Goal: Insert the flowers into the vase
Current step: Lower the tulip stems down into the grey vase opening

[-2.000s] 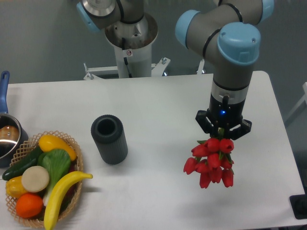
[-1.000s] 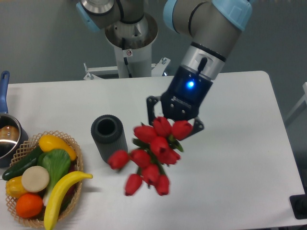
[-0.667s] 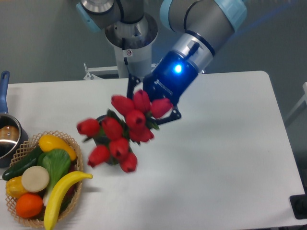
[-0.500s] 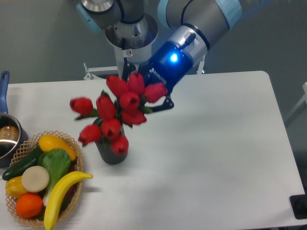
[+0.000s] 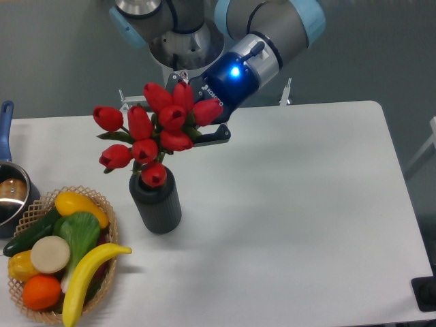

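One basket [image 5: 102,204] beside vase [image 5: 157,203].

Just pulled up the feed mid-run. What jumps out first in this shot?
The red flowers dominate, held up over the dark grey vase left of centre, the lowest bud right at its mouth. The gripper grips them from the right, its blue light glowing, though its fingers are mostly hidden behind the buds. A wicker basket of colourful fruit and vegetables fills the bottom-left corner of the table.

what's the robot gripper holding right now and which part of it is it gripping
The gripper holds the flowers, a bunch of red tulips, at the stem end behind the buds; the exact contact is hidden. The buds sit over the vase.
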Tool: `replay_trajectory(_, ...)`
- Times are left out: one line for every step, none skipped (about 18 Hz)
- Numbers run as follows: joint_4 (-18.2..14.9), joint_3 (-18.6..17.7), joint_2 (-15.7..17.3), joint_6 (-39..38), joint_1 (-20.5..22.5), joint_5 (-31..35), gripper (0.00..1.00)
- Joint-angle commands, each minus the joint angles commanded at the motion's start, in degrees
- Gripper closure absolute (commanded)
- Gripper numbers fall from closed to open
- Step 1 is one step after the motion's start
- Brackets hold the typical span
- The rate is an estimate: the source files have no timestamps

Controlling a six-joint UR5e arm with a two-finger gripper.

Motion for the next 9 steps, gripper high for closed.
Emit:
replay_trajectory(0.00,-0.53,0.09,0.00,-0.09,0.00,0.93)
replay_trajectory(0.00,-0.79,0.09,0.00,-0.17,-0.09,0.93)
replay_trajectory(0.00,-0.97,0.09,0.09,-0.26,-0.17,0.93)
replay_trajectory(0.00,-1.06,0.09,0.18,-0.26,-0.18,0.92)
replay_trajectory(0.00,-1.41,-0.09,0.61,-0.35,-0.18,0.92)
replay_trajectory(0.09,-2.02,-0.35,1.66,-0.35,-0.18,0.92)
replay_trajectory(0.09,-2.72,-0.61,3.24,-0.44,-0.18,0.90)
replay_trajectory(0.09,-3.95,-0.88,4.99,-0.44,-0.18,0.89)
replay_trajectory(0.09,-5.44,-0.88,6.66,-0.44,0.00,0.87)
